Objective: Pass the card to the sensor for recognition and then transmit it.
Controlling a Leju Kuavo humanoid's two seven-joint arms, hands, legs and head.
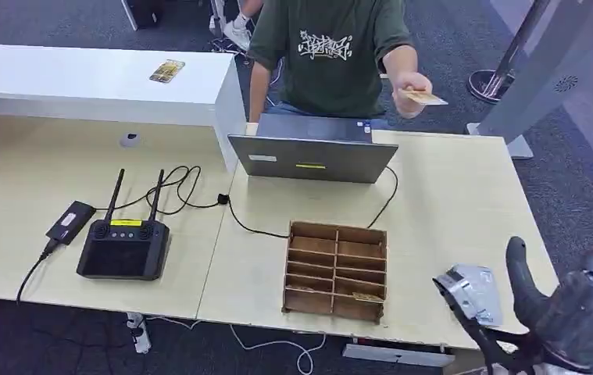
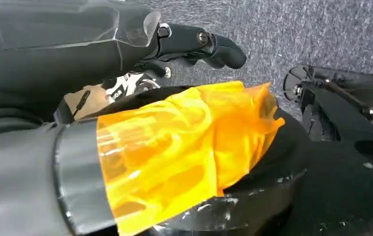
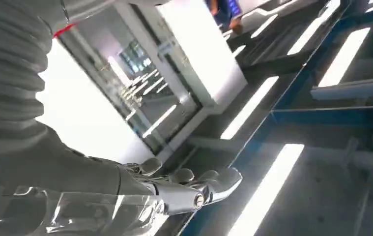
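A person in a green shirt (image 1: pixel 332 55) sits behind the table and holds out a tan card (image 1: pixel 423 98) above the table's far right part. My right hand (image 1: pixel 570 301) is raised at the near right corner, thumb up, with nothing in it. In the right wrist view this hand (image 3: pixel 174 189) has its fingers stretched out and bare. A small grey sensor device (image 1: pixel 473 291) sits at the table's front edge, just left of that hand. My left hand (image 2: pixel 199 44) hangs over grey carpet, holding nothing.
A wooden compartment box (image 1: pixel 336 269) stands at the front middle of the table (image 1: pixel 465 203). Behind it is an open laptop (image 1: pixel 312 156). A black remote controller (image 1: pixel 123 246) with cables lies to the left. A gold patterned card rests on the white counter.
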